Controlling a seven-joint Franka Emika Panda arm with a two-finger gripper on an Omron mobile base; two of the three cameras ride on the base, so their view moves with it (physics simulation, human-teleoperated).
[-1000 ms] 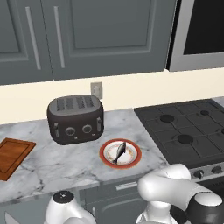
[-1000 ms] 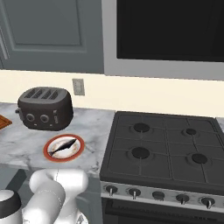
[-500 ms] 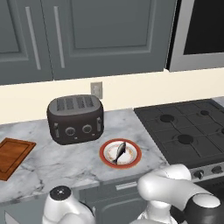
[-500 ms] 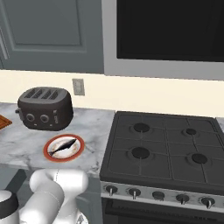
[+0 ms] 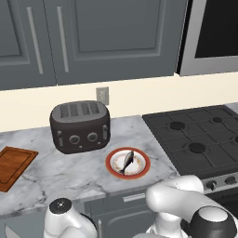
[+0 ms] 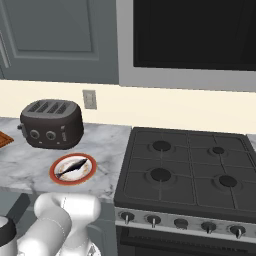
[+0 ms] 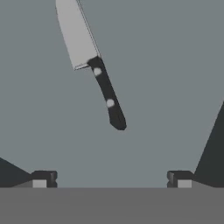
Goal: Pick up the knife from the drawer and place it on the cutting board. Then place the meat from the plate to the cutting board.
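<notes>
Gripper (image 7: 112,178) is spread wide with nothing in it, hovering over the knife (image 7: 92,61), which lies flat on the grey drawer (image 7: 166,87) floor. Meat (image 5: 126,161) sits on the plate (image 5: 113,158); cutting board (image 5: 13,165) is far left on the counter.

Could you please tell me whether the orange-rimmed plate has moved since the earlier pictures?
No. The round orange-rimmed plate sits in the same spot, just in front of the dark toaster.

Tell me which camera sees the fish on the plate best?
The left base view: the fish lies near the frame's centre on the orange-rimmed plate, in front of the toaster. In the right base view the same fish sits further left and looks flatter. The hand view faces the knife instead.
</notes>
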